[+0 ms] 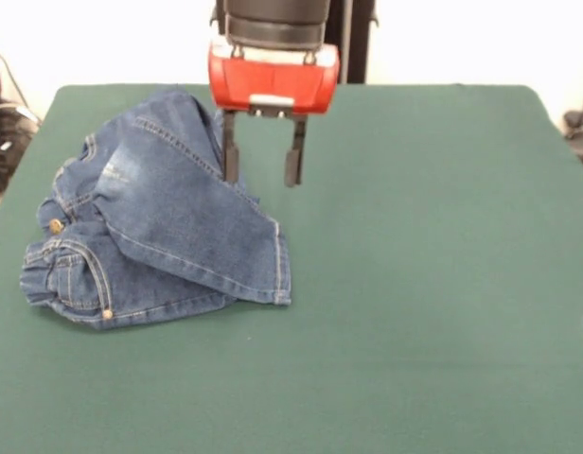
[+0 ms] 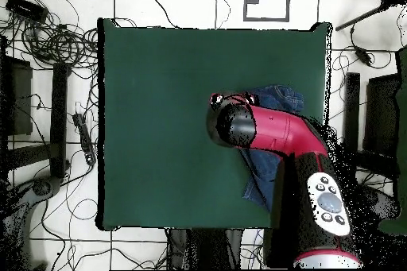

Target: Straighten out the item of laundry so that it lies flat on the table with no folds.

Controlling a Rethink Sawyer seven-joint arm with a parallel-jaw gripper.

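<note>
The dark blue denim jeans point(image 1: 159, 213) lie crumpled on the left part of the green table point(image 1: 424, 284), one leg folded over the other, waistband with a metal button at the left. My gripper point(image 1: 263, 175) hangs open and empty above the jeans' right upper edge; one finger point(image 1: 231, 151) stands over the denim, the other over bare table. In the overhead view the arm point(image 2: 274, 129) covers most of the jeans point(image 2: 282, 97), and the gripper itself is hidden under it.
The table's edges point(image 2: 102, 125) drop off to a floor with cables point(image 2: 56, 41) and stands around it. Bare green top spreads right of and in front of the jeans in the front view.
</note>
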